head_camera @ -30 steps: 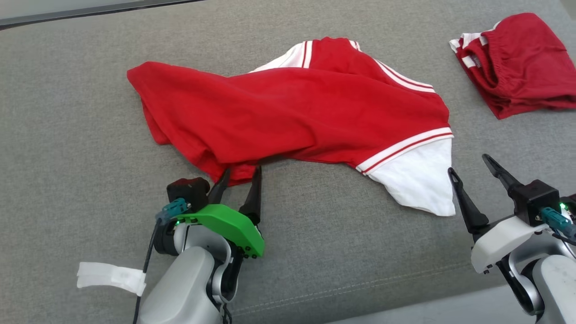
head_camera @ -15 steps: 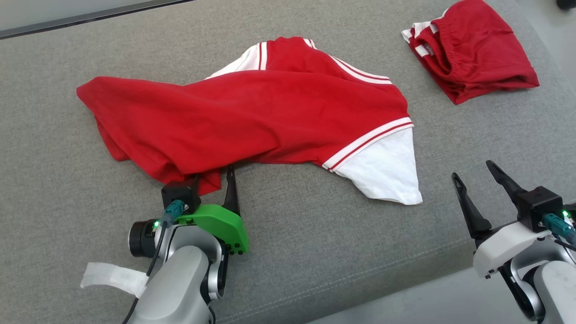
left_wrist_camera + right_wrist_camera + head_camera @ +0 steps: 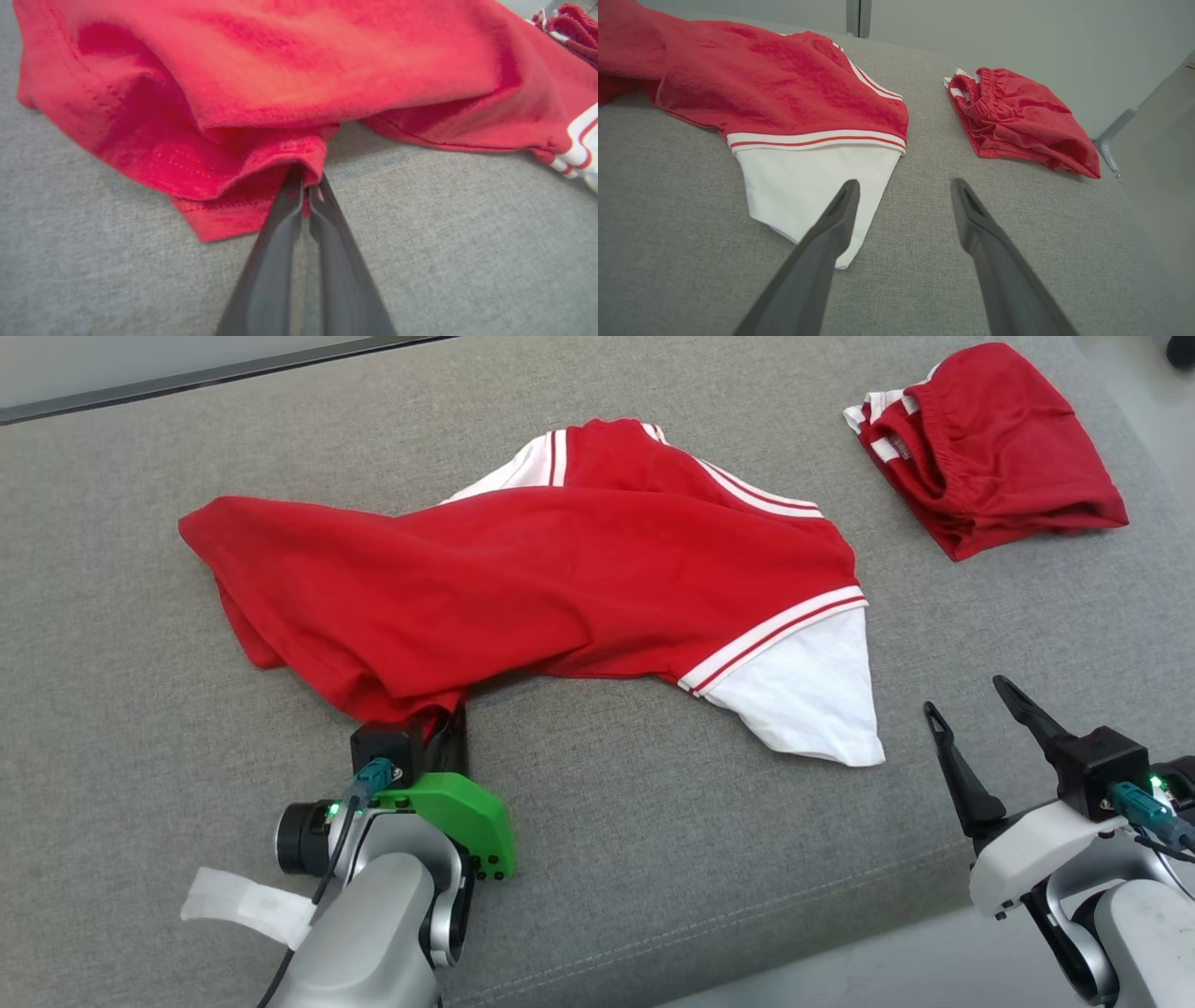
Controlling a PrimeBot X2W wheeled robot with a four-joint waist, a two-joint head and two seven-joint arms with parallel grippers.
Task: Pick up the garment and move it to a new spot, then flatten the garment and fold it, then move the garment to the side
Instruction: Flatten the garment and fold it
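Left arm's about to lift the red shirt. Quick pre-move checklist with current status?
1. Left gripper closed on the shirt hem: ok, fingers pinched together on red cloth.
2. Both hem layers in the pinch: cannot tell, a fold hides the tips.
3. Right gripper open and empty: ok.
4. Right gripper apart from the white sleeve: ok, grey surface shows between them in the head view.
5. Shorts apart from the shirt: ok, a gap lies between them.
6. Shirt flat: not ok, bunched and twisted.
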